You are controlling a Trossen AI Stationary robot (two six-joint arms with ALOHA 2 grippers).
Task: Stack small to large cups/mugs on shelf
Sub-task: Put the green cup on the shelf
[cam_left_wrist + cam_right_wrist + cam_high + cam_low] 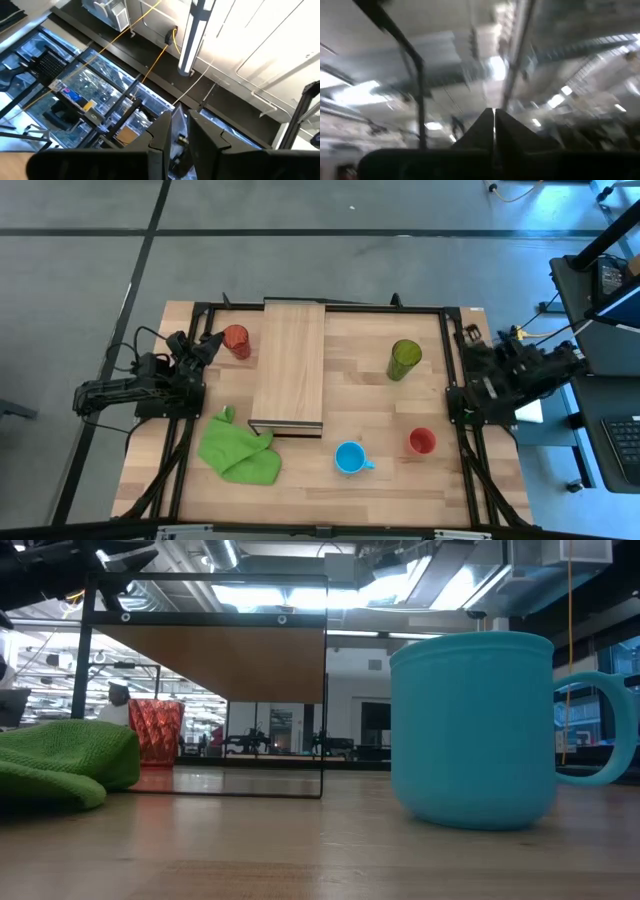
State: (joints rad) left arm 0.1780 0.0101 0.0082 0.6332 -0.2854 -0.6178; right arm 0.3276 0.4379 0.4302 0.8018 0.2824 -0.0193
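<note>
Both claws are slightly open, the left claw (212, 340) beside the red-orange tumbler (236, 340) left of the shelf (288, 365), the right claw (466, 335) idling right; a hurried grab is risking tipping that tumbler

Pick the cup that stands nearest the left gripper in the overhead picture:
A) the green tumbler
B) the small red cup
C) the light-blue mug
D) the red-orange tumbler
D: the red-orange tumbler stands just beside the left gripper, left of the shelf; the other three cups stand on the shelf's other side.
</note>
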